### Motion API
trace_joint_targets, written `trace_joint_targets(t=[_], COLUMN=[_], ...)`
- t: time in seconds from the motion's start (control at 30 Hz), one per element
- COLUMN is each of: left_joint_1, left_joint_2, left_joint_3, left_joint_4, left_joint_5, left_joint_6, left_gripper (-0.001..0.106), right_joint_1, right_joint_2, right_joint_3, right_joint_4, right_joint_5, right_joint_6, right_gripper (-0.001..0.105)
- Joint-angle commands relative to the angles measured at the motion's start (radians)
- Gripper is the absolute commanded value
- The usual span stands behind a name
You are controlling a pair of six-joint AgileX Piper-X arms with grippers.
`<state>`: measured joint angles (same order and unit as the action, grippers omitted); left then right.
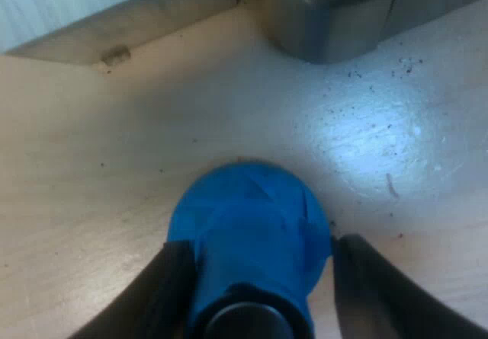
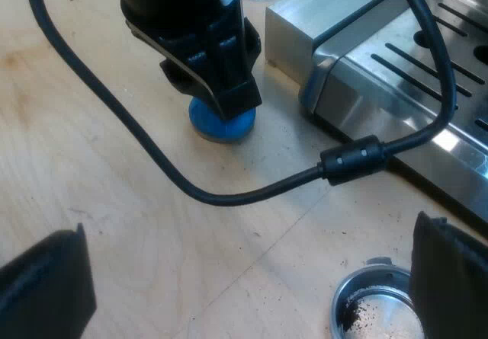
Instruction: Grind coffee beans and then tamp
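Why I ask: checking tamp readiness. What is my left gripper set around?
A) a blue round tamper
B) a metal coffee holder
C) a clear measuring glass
A: the left gripper straddles the blue round tamper, which stands on the pale wooden table.

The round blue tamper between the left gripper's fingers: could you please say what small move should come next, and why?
Probably close the left gripper on the round blue tamper: its black fingers flank it, seemingly a sliver apart, and it stands on the pale wooden table.
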<state>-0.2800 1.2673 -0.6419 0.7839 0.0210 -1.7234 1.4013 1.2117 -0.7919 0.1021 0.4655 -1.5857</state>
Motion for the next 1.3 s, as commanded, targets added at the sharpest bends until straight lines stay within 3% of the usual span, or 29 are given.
trace_joint_targets(t=[0.03,0.17,0.2,0.37,0.5,0.93,1.0,1.1,1.23,1.3], left_joint_1=[-0.001,-0.001,-0.001,-0.001,-0.001,-0.004,-0.004,-0.004,-0.019,-0.059], left_joint_2=[-0.003,-0.003,-0.003,-0.018,-0.089,-0.331,-0.355,-0.366,-0.366,-0.366], left_joint_3=[-0.002,-0.002,-0.002,-0.002,-0.002,-0.002,-0.002,-0.002,-0.012,-0.023], left_joint_4=[-0.001,-0.001,0.002,0.026,0.053,0.095,0.118,0.135,0.138,0.138], left_joint_5=[-0.01,-0.01,-0.01,-0.01,-0.007,0.081,0.089,0.089,0.166,0.17], left_joint_6=[0.004,0.009,0.027,0.046,0.046,0.046,0.046,0.046,0.046,0.046], left_gripper=[0.04,0.027,0.0,0.0,0.0,0.0,0.0,0.0,0.0,0.0], right_joint_1=[-0.002,-0.002,-0.002,-0.002,-0.002,-0.002,-0.002,-0.002,-0.002,-0.002], right_joint_2=[-0.001,-0.001,-0.001,-0.001,-0.025,-0.152,-0.248,-0.283,-0.29,-0.29], right_joint_3=[-0.005,-0.005,-0.005,-0.005,-0.005,0.026,0.155,0.229,0.281,0.285], right_joint_4=[-0.008,-0.011,-0.013,-0.001,0.049,0.163,0.092,0.033,-0.022,-0.026], right_joint_5=[0.001,0.001,0.001,0.01,0.01,0.057,0.09,0.1,0.1,0.1], right_joint_6=[-0.005,-0.01,-0.011,-0.024,-0.098,-0.098,-0.095,-0.095,-0.095,-0.095], right_gripper=[0.085,0.085,0.085,0.085,0.085,0.085,0.085,0.085,0.085,0.085])
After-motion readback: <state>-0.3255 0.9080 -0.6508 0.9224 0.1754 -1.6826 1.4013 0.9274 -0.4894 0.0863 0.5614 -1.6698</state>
